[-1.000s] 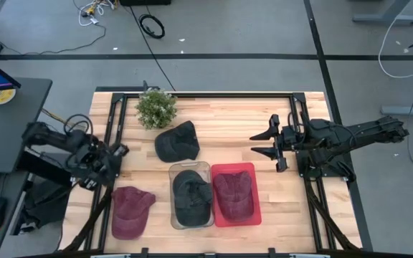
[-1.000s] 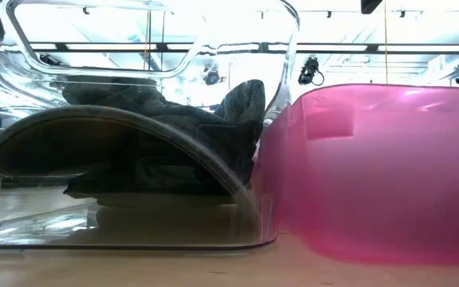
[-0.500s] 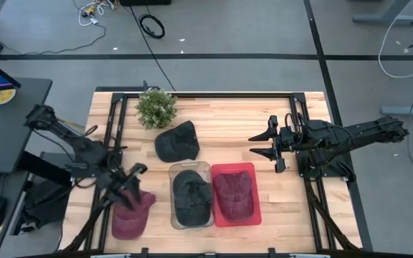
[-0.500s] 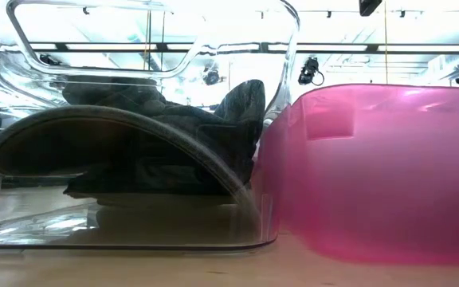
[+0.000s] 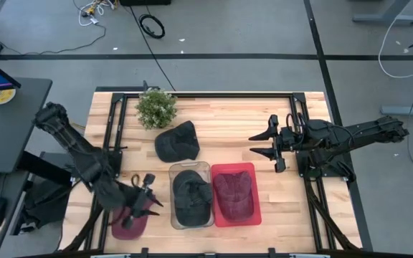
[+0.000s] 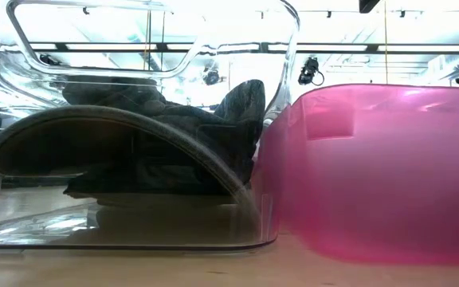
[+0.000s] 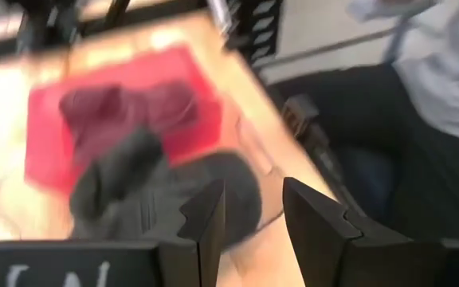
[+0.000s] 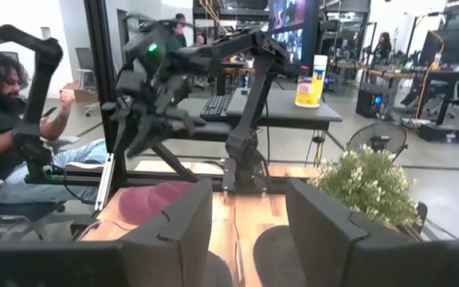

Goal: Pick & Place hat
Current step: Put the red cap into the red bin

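A maroon hat [image 5: 125,223] lies flat on the table near its near-left corner. My left gripper [image 5: 151,195] is open and hangs over the right part of that hat. In the left wrist view the open left gripper [image 7: 249,214] faces the bins with nothing between its fingers. A black hat [image 5: 176,141] rests on the table's middle. A dark hat [image 5: 192,195] lies in the clear bin [image 5: 172,172]. Another maroon hat [image 5: 233,192] lies in the red bin [image 5: 252,172]. My right gripper [image 5: 265,145] is open and waits at the table's right side.
A potted plant [image 5: 155,108] stands at the table's far-left part. The clear bin [image 6: 134,119] and the red bin [image 6: 381,167] stand side by side at the near edge. A seated person [image 8: 6,119] shows beyond the table's near side. Bare wood lies between the black hat and my right gripper.
My left arm has swung out from beyond the table's left edge toward the near edge and rightward, and its gripper now stands over the maroon hat on the table. The hats and bins have not moved.
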Controlling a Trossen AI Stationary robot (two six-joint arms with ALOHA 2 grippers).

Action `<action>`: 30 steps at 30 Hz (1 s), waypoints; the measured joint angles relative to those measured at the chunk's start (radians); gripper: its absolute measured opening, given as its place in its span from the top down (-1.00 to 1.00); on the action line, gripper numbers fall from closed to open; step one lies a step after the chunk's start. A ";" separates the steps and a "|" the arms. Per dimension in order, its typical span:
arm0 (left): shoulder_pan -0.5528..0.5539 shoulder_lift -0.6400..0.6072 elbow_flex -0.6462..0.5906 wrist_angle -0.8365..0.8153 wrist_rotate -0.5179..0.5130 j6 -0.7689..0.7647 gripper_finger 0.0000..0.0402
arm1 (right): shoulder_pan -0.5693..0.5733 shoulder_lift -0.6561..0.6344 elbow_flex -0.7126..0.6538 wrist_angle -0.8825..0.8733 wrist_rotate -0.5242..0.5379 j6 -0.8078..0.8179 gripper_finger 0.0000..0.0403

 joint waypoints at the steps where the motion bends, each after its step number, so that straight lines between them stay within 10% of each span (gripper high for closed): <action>1: -0.005 0.031 0.027 -0.040 -0.019 -0.048 0.34 | 0.000 0.000 0.000 0.006 0.000 -0.001 0.19; 9: -0.004 0.251 0.217 -0.432 -0.021 -0.576 0.34 | 0.000 0.000 0.000 0.009 0.000 0.056 0.19; 15: -0.005 0.373 0.250 -0.736 0.260 -1.034 0.34 | 0.000 0.017 0.000 0.011 0.000 0.121 0.19; 21: -0.023 0.448 0.250 -0.755 0.435 -1.105 0.34 | 0.000 0.055 0.000 0.012 -0.001 0.178 0.19; 30: -0.059 0.471 0.250 -0.707 0.406 -1.182 0.34 | 0.000 0.122 0.000 0.038 -0.001 0.224 0.19</action>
